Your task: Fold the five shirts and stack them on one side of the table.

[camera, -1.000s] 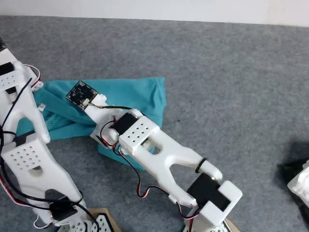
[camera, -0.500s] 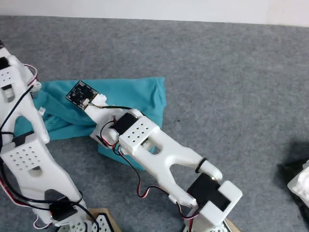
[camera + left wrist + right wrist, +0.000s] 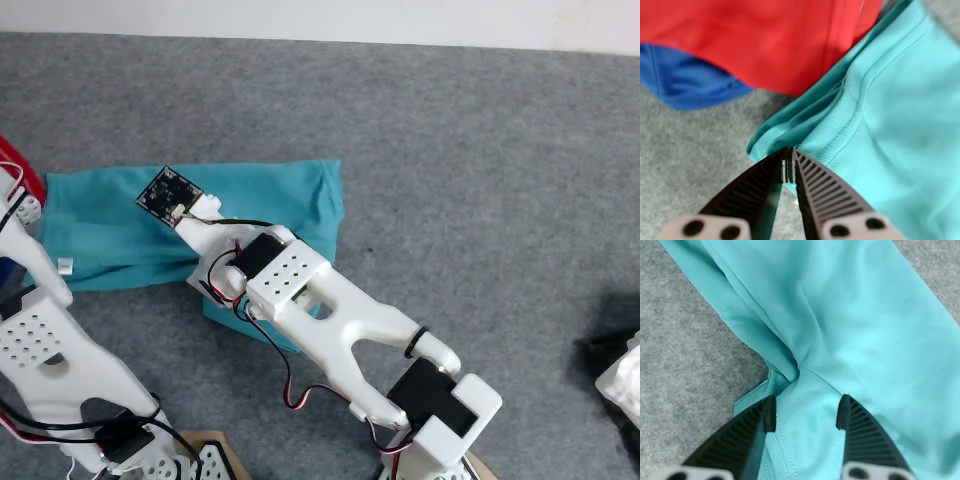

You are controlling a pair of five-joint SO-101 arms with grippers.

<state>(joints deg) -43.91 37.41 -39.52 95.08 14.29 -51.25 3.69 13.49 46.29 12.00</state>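
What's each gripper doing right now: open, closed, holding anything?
Left gripper: closed, tips at the teal shirt hem; whether it pinches cloth cannot be told.
Right gripper: open, astride a crease in the same shirt.

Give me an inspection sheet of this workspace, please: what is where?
Surface: grey carpet-like table, flat.
Job's things: teal shirt spread out, partly folded; red shirt lying over a blue shirt beside it.
Clutter: dark thing and white thing at the edge, cannot tell what.
Grippers: left gripper shut on the teal shirt's edge; right gripper open over the shirt's crease.
Cables: black and red wires along the arms.
Surroundings: white wall behind.
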